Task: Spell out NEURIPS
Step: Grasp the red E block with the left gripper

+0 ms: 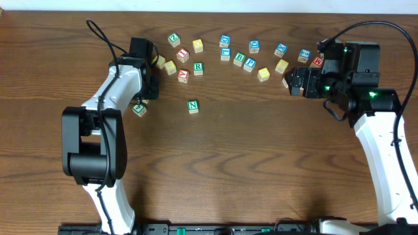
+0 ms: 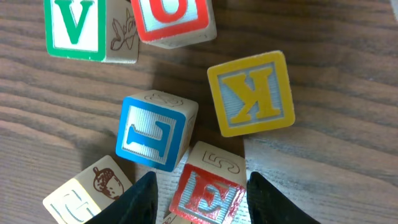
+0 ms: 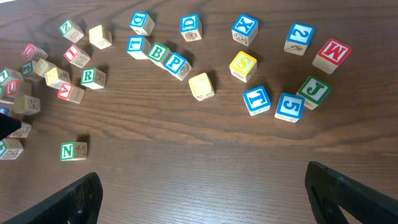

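- The left pincer (image 2: 202, 180) stands narrow astride the red E cube (image 2: 208, 198), a finger close at each side; I cannot tell whether they press it.
- The blue L cube (image 2: 153, 134) crowds the E's corner; the acorn cube (image 2: 87, 190) and yellow K cube (image 2: 252, 93) lie near.
- The E sits skewed to the fingers.
- Overhead, the arm hides this grip; the green N cube (image 1: 192, 106) stands alone on the desk (image 1: 248, 163).
- The right pincer (image 3: 202, 199) gapes wide, holding nothing.

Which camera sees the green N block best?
The right wrist view: the green N block sits alone, large and readable. Overhead shows it smaller, from above. The left wrist view misses it.
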Robot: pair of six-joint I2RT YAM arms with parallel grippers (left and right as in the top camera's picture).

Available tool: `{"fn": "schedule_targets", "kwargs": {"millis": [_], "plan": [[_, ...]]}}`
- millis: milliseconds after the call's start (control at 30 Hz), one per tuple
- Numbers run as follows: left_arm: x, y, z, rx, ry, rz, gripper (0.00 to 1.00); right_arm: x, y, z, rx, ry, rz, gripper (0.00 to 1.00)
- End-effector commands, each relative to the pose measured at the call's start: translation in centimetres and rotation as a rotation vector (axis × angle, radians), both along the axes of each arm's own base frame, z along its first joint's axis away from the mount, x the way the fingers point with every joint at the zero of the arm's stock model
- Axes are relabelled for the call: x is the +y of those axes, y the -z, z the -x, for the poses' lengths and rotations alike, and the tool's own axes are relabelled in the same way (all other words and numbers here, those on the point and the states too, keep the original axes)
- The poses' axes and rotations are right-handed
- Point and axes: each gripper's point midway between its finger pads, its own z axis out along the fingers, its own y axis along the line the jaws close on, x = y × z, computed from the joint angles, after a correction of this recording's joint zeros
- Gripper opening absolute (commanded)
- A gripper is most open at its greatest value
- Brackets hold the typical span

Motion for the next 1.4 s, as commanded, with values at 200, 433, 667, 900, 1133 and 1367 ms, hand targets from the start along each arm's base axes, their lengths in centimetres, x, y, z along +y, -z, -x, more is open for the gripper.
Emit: {"fn": "schedule_targets", "kwargs": {"millis": [200,433,667,900,1133,1367], "plan": [[-0.1,1.1,0.6,0.026,-0.008,0.021,0.46,0.2,-0.5,-0.3,-0.007,0.003,-0.007,0.99],[-0.2,1.2,0.4,0.013,-0.008,0.022,0.46,0.2,-0.5,-0.4,-0.008,0.003,-0.007,0.99],[-0.1,1.5,0.6,0.017,-0.008,0.021,0.46,0.2,-0.5,-0.4,-0.008,0.003,-0.007,0.99],[-0.1,2.1,0.9,0.021,-0.009,0.021,0.46,0.2,-0.5,-0.4,-0.010,0.003,-0.007,0.99],[-0.1,2.4,0.9,0.013,-0.008,0.022,0.45,0.2,-0.6,-0.5,-0.014,0.003,-0.007,0.99],[-0.1,2.4,0.7,0.004,-0.008,0.023,0.37,0.2,-0.6,-0.5,-0.014,0.003,-0.007,0.99]]}}
